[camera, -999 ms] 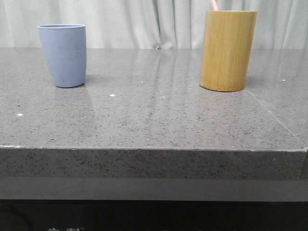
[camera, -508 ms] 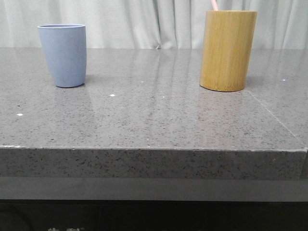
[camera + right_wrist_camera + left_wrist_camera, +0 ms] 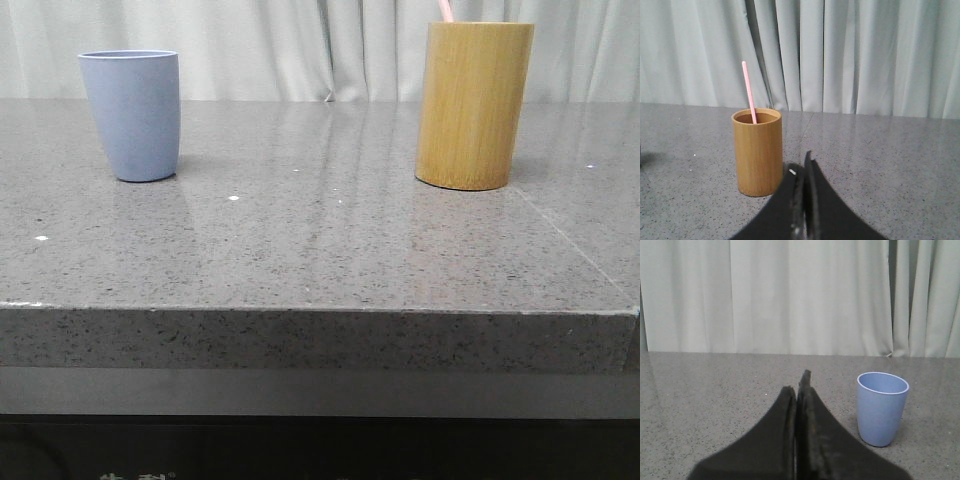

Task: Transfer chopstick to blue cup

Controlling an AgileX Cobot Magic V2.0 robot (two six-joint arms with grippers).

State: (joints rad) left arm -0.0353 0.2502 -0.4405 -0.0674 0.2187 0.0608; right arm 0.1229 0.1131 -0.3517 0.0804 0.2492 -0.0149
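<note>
The chopstick (image 3: 748, 92) is stood tilted inside the bamboo holder (image 3: 472, 105), its pink tip seen above the rim, well apart from the blue cup (image 3: 132, 114) on the grey stone table (image 3: 320, 250). The left gripper (image 3: 797, 390) and right gripper (image 3: 802, 170) are seen pressed together, nothing held, backed by a pale curtain (image 3: 850, 55).

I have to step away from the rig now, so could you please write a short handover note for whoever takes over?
Left hand: shut, holding nothing, short of the blue cup.
Right hand: shut, holding nothing, short of the bamboo holder.
Chopstick: standing in the bamboo holder, top poking above the rim.
Blue cup: upright on the table's left side; nothing sticks out of it.
Done: nothing yet.
Left: grasp the chopstick, lift it out, drop it into the blue cup.
</note>
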